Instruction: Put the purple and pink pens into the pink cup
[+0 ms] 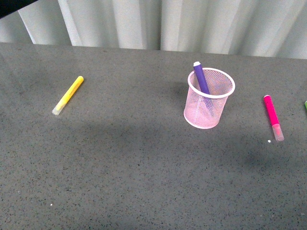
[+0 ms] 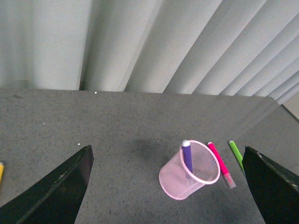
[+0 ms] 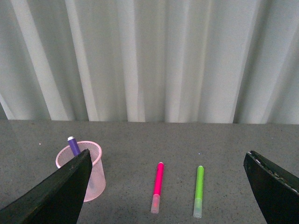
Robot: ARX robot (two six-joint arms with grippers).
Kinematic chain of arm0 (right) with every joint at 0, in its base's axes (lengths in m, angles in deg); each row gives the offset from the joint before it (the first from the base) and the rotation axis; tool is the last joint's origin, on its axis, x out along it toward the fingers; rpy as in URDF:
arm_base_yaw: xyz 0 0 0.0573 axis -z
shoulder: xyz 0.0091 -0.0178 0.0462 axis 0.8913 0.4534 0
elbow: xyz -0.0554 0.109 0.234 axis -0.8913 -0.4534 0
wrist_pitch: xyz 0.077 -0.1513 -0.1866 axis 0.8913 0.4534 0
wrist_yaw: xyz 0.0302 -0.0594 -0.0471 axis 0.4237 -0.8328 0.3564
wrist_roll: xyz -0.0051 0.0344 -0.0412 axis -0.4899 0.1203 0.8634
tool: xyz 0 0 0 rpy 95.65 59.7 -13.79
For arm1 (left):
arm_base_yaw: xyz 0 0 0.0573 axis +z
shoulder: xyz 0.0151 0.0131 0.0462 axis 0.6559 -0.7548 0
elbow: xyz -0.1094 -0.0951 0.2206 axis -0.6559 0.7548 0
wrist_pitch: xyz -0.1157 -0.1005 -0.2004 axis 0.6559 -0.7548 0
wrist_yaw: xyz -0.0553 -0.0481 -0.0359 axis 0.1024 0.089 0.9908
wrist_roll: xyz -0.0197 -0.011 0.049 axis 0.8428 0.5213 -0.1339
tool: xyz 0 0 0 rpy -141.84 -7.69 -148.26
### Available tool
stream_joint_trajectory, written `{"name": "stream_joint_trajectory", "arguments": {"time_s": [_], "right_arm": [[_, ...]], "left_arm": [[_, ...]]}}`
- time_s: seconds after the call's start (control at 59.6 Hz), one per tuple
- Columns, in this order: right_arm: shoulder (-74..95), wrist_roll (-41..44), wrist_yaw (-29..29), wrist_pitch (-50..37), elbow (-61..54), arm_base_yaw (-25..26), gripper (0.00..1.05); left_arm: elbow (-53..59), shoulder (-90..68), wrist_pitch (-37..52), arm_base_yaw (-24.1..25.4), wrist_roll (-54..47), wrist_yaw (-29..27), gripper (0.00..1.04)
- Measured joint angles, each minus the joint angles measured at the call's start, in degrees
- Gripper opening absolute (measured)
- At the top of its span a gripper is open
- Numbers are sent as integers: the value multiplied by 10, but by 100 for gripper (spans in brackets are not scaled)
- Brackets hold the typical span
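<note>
The left end effector (image 2: pixel 166 148) is released, its two black fingers (image 2: pixel 60 186) spread wide. The right end effector (image 3: pixel 168 151) is released the same way. On the grey surface (image 1: pixel 144 167), the purple pen (image 1: pixel 201 76) stands inside the pink cup (image 1: pixel 207 108), leaning toward 11 o'clock. The pink pen (image 1: pixel 272 114) lies flat at the cup's 3 o'clock, apart from it. A green marker (image 3: pixel 199 189) lies beside that pen, farther out. A yellow marker (image 1: pixel 68 95) lies well apart at the cup's 9 o'clock.
</note>
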Motion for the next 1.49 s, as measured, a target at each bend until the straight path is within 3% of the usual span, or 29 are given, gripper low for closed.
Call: {"name": "stream_joint_trajectory", "arguments": {"time_s": [0.084, 0.235, 0.436, 0.57, 0.671, 0.788, 0.956, 1.493], "right_arm": [[0, 0, 0, 0, 0, 0, 98], [0, 0, 0, 0, 0, 0, 98], [0, 0, 0, 0, 0, 0, 98], [0, 0, 0, 0, 0, 0, 98], [0, 0, 0, 0, 0, 0, 98], [0, 0, 0, 0, 0, 0, 98], [0, 0, 0, 0, 0, 0, 98], [0, 0, 0, 0, 0, 0, 98]], "left_arm": [[67, 56, 11, 62, -2, 70, 98], [139, 134, -13, 138, -11, 114, 98], [183, 181, -39, 158, -13, 126, 98], [270, 158, 176, 92, -103, -171, 75], [291, 207, 176, 55, -128, -274, 56], [312, 275, 131, 46, -141, -281, 30], [328, 347, 74, 46, -143, -281, 4], [343, 575, -127, 46, -148, -282, 4]]}}
